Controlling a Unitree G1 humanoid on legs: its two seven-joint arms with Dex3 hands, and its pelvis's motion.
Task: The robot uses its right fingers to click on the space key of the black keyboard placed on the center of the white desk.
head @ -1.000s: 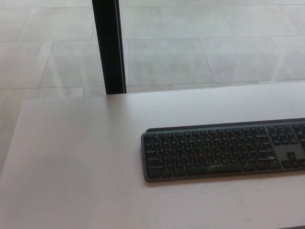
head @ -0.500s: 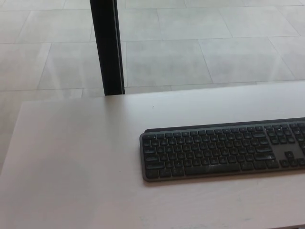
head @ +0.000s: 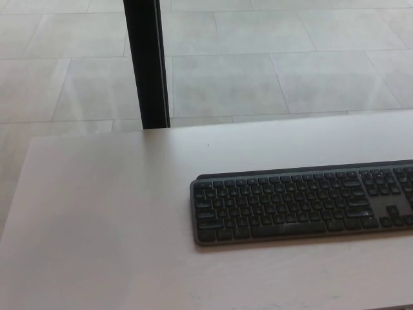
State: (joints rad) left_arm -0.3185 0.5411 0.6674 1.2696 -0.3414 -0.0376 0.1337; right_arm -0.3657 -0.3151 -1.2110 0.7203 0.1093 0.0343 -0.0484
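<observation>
No hand in view. Black keyboard [head: 303,203] flat on white desk [head: 97,219], space key [head: 289,227] apparently untouched.

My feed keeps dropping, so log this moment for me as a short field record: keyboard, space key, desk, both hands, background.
keyboard: black keyboard lying flat, right of picture centre, its right end cut off by the frame
space key: long key in the bottom row, nothing touching it
desk: white desk
left hand: not in view
right hand: not in view
background: tiled floor, black post behind the desk's far edge
</observation>
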